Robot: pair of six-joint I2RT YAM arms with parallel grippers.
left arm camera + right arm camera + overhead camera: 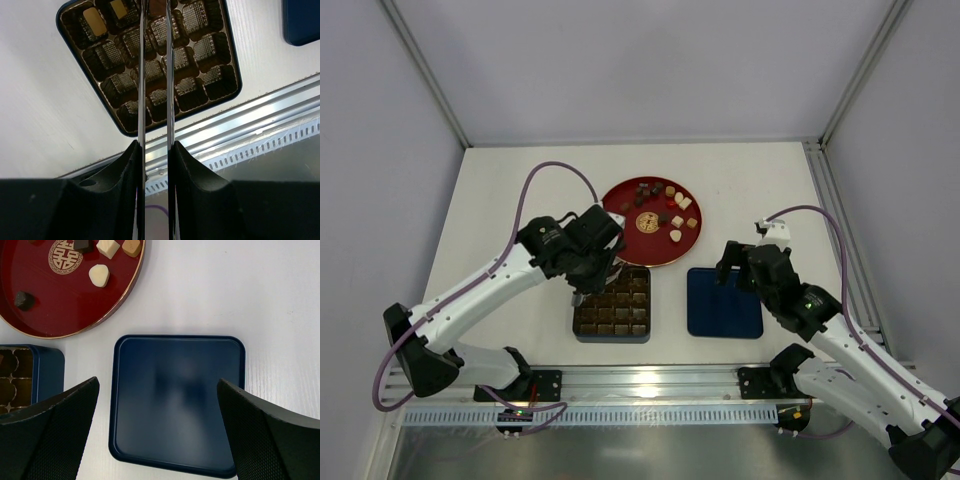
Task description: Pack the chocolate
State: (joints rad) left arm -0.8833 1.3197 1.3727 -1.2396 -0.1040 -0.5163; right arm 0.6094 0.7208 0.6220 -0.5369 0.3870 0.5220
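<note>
Left gripper (582, 292) is hanging over the box (48, 374), toward its 9 o'clock edge. On my wrist cam its thin fingers (141, 100) sit almost together with a slim gap. The tips run off the top of the frame though, so I can't tell if it's pinching anything. Below them is the brown cell tray. Two cells look tan and the rest dark and shiny, and I can't tell filled from bare.

Right gripper (157, 382) is spread wide with nothing in it, over the dark blue lid (177, 405), which lies flat on the white table (520, 190) at 3 o'clock of the box.

The chocolate (99, 275) sits loose on the red plate (50, 315), at about 12 to 1 o'clock of the box. It's dark, cream and tan bits scattered around the gold emblem (65, 255).
</note>
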